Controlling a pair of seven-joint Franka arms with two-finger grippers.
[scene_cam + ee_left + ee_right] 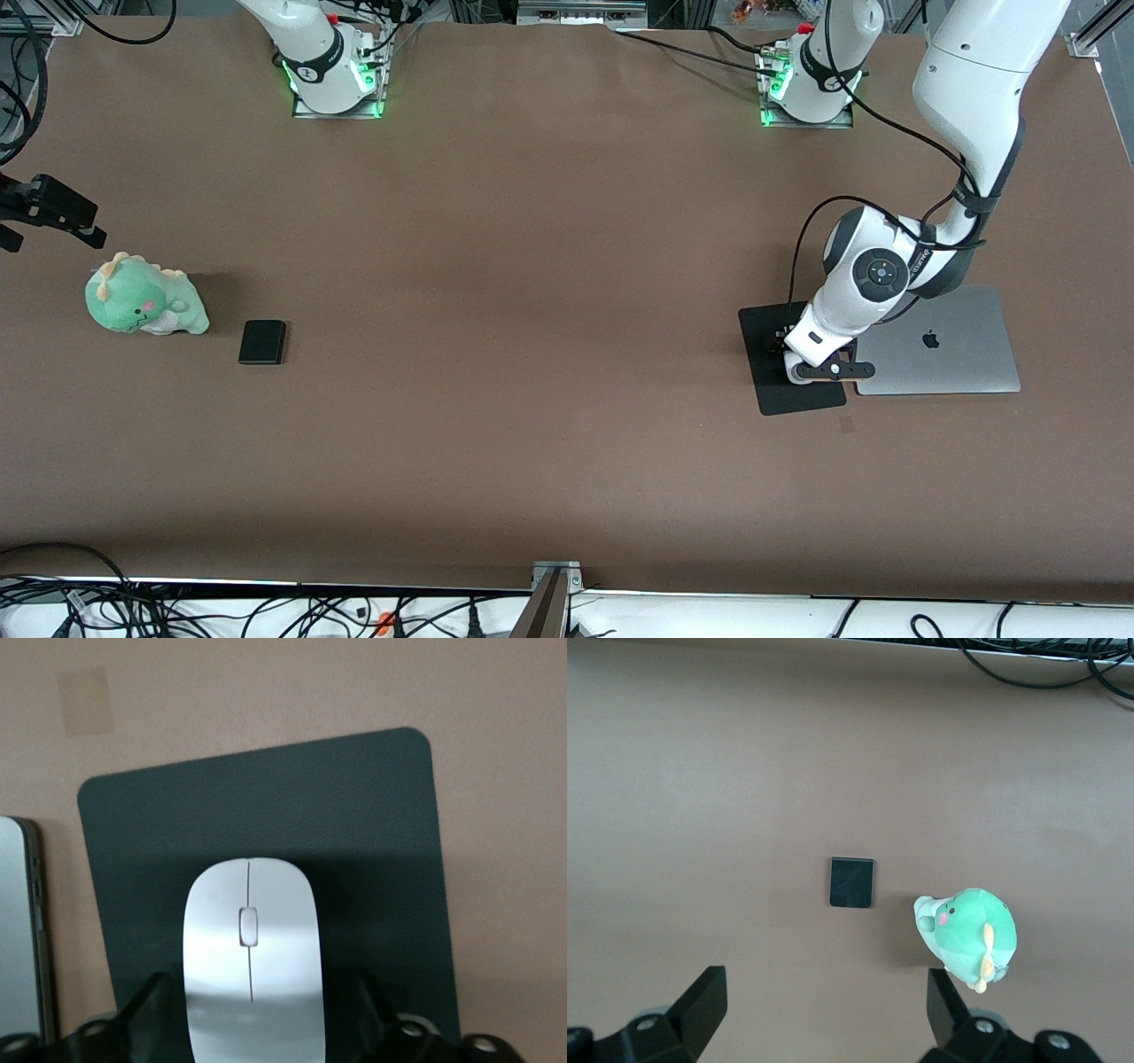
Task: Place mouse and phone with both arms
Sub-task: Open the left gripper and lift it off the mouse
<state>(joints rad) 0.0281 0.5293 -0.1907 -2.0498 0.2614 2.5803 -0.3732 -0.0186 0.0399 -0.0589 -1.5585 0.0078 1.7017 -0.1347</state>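
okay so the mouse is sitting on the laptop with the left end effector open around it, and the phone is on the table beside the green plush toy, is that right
Not quite. The mouse sits on the black mouse pad, not on the laptop, which lies beside the pad; the left wrist view shows it. The rest holds: the left end effector is open around the mouse, and the phone lies beside the green plush toy.

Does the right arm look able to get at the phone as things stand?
Probably yes: the phone lies flat on bare table beside the plush toy, apart from it, nothing on top, and the right pincer is open above them.
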